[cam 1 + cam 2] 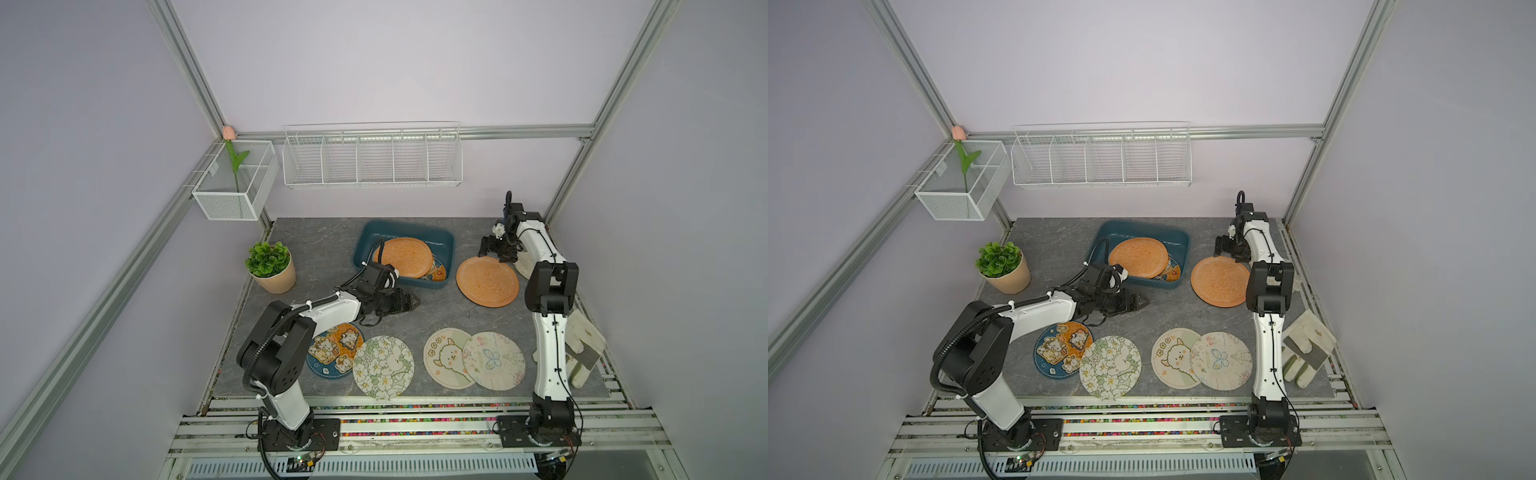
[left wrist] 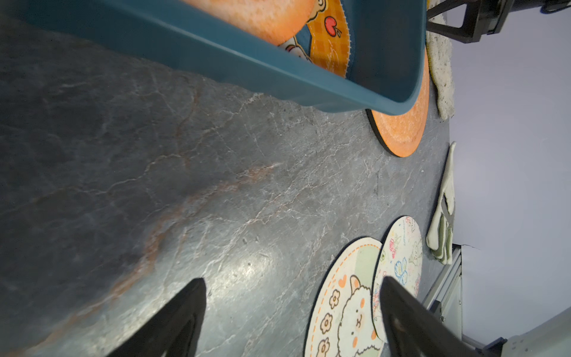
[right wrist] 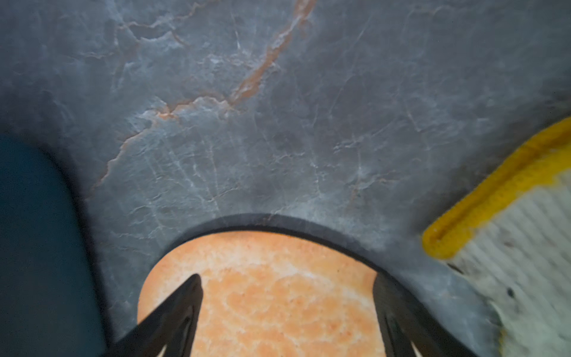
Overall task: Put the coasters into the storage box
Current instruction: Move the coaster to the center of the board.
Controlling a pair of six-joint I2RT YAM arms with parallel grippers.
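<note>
The teal storage box (image 1: 442, 245) stands at the back middle of the table. A plain orange coaster (image 1: 401, 257) lies in it, on top of a cartoon coaster (image 1: 437, 273). Another orange coaster (image 1: 487, 286) lies to the right of the box. Along the front edge lie the bear (image 1: 332, 351), floral (image 1: 383, 366), sheep (image 1: 446, 357) and butterfly (image 1: 494, 360) coasters. My left gripper (image 1: 411, 303) (image 2: 292, 281) hangs open and empty just in front of the box. Over the far edge of the outer orange coaster (image 3: 278, 303), my right gripper (image 1: 494, 257) (image 3: 285, 278) is open and empty.
Off-white gloves (image 1: 584, 349) lie at the right edge; one with a yellow cuff (image 3: 525, 247) is beside the right gripper. A potted plant (image 1: 272, 266) stands at the left. White wire baskets (image 1: 372, 160) (image 1: 235, 183) hang on the walls.
</note>
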